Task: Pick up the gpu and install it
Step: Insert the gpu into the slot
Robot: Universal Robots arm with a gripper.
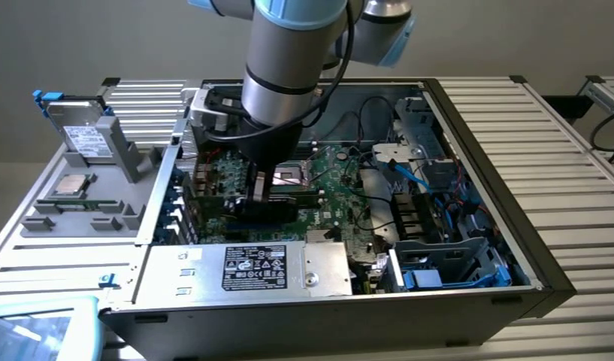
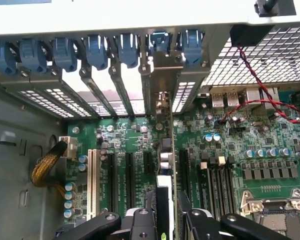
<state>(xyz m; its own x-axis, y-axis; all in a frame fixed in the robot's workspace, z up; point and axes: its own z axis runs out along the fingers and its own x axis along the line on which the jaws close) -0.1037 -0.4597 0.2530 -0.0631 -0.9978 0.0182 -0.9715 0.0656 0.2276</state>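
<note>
Beside the computer case (image 1: 317,320), on the exterior view's left, a grey tray (image 1: 66,256) on the slatted tabletop (image 1: 567,150) carries a hard drive (image 1: 84,139) and a loose processor (image 1: 71,186) (neither is part of this job). Inside the case, the gripper (image 1: 261,197) hangs low over the motherboard (image 1: 332,180). Its jaws are clamped on the gpu (image 2: 169,155). The card stands on edge among the expansion slots (image 2: 130,172), with its bracket end toward the case's rear openings under the blue clips (image 2: 97,50).

I judge the install step to be in hand: the card is lined up, but I cannot tell whether it is seated. Seating calls for a straight press with the card's edge kept in line with the slot.

Toward the case's right side lie the processor socket (image 2: 280,210), a red-and-black wire pair (image 2: 255,85) and blue cables (image 1: 412,180) near the drive cage (image 1: 447,263). None seems to cross the card's slot.
</note>
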